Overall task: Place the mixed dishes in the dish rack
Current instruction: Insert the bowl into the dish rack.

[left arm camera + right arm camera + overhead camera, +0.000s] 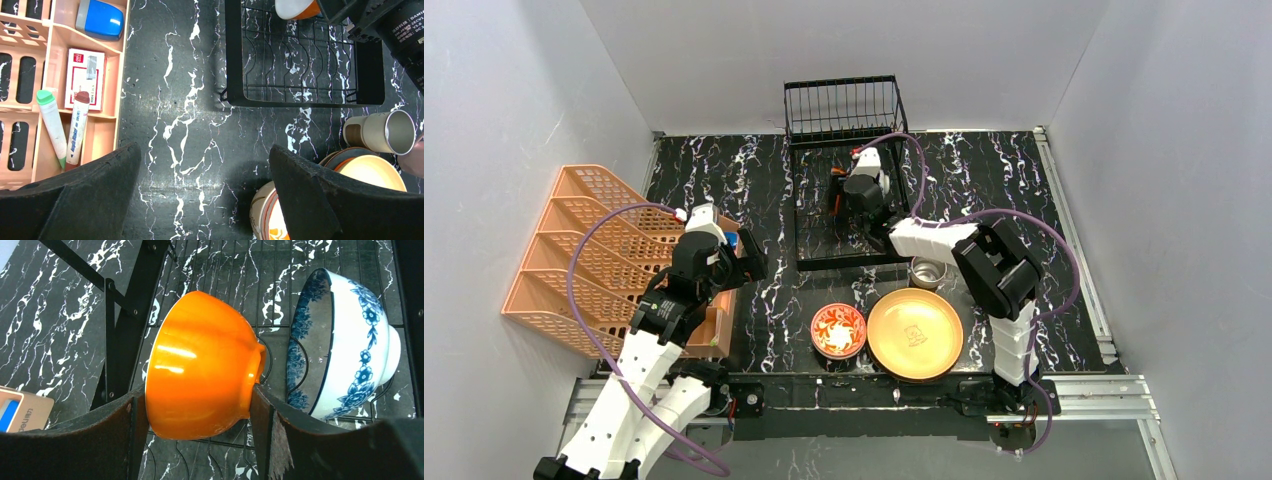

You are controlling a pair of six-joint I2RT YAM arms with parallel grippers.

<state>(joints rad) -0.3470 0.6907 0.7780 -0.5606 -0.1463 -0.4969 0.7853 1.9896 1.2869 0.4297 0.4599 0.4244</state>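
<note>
A: R gripper (197, 399), claw state?
B: Pinching orange bowl (200, 355). One finger (100, 440) at rim, the other at foot ring. Bowl on its side, mouth twd left of wrist view.

A: Loc of bowl?
B: Inside dish rack (125, 325), above wire floor, just beside blue-patterned bowl (350, 345), narrow gap btw the two. Contact w/ wires: cannot tell.

A: Blue-patterned bowl?
B: On edge in wire slots, mouth facing orange bowl.

A: L gripper (205, 197)?
B: Spread wide, nothing btw fingers (75, 200). Over table (175, 125), btw orange lattice rack (574, 260) and dish rack.

A: Dishes outside rack?
B: Steel cup (387, 131) near rack's front right corner. Yellow plate (372, 170) on top of a stack, red-orange rim showing under it. Red floral bowl (838, 330) just beside stack, on its left. Stack and floral bowl near front edge of table, all three well apart from both claws.

A: Lattice rack contents?
B: Two markers (77, 127) side by side in one compartment, red-white box (85, 77) in next, blue-grey item (100, 19) beyond. Labels too small to read.
</note>
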